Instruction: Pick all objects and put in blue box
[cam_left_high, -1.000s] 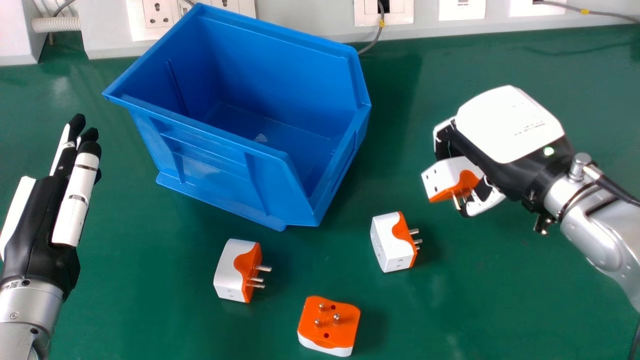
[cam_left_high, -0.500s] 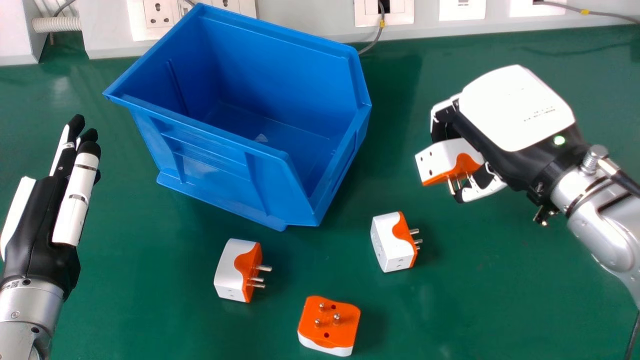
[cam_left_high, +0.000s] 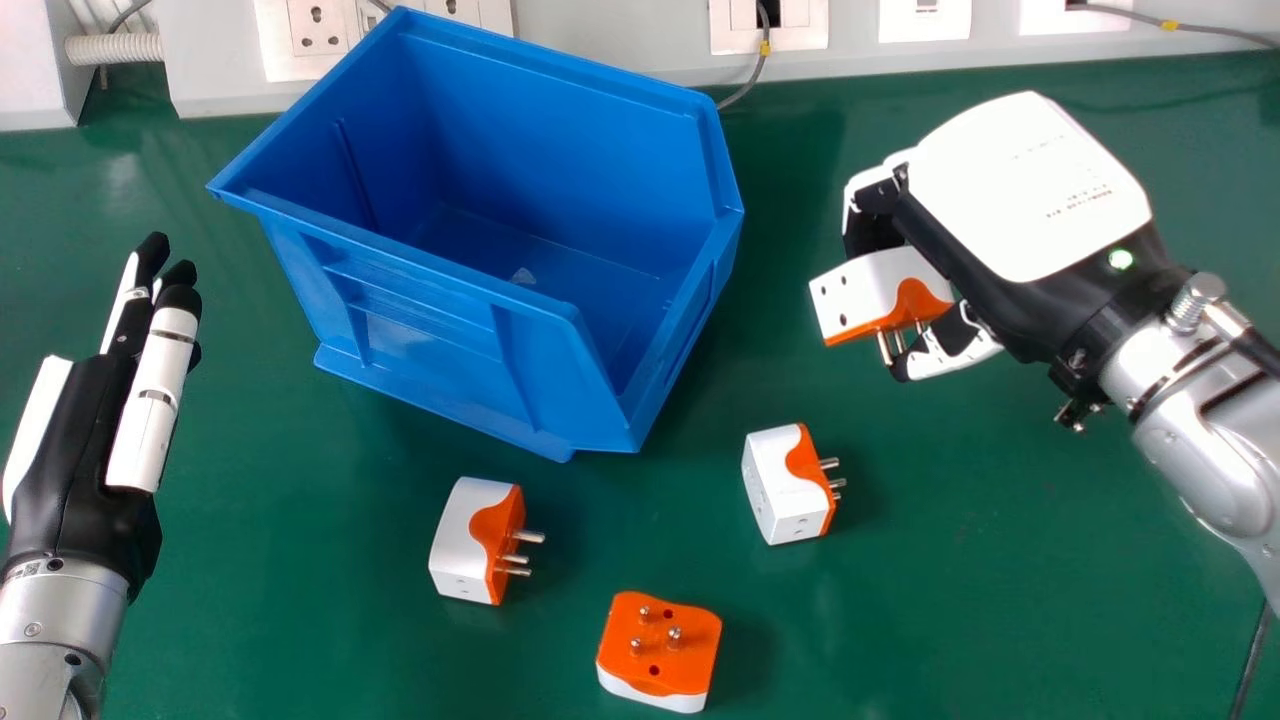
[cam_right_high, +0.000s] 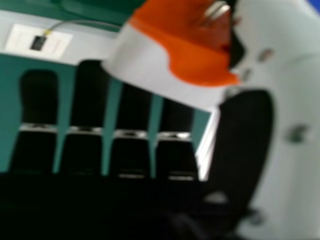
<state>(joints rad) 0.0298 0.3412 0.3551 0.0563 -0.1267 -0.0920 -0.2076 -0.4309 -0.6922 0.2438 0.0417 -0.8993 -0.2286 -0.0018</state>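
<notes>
Right robot hand (cam_left_high: 1030, 190) pinches a white and orange plug adaptor (cam_left_high: 865, 295) between its thumb and bent fingers, well apart from the right side of the blue box (cam_left_high: 430, 330). The held adaptor's socket holes face the box, and its metal pins point down toward the table, just beside the thumb. In the right hand view, the white body lies across the fingertips, with the orange part beside the thumb.

Three more adaptors rest on the green worktop (cam_left_high: 950, 600), on the robot's side of the box: the left adaptor (cam_left_high: 465, 540) and the right adaptor (cam_left_high: 785, 490) lie with pins pointing right, while the nearest adaptor (cam_left_high: 660, 645) sits between them with its pins up. Left robot hand (cam_left_high: 80, 440) is left of the box, fingers straight and close together, holding nothing.
</notes>
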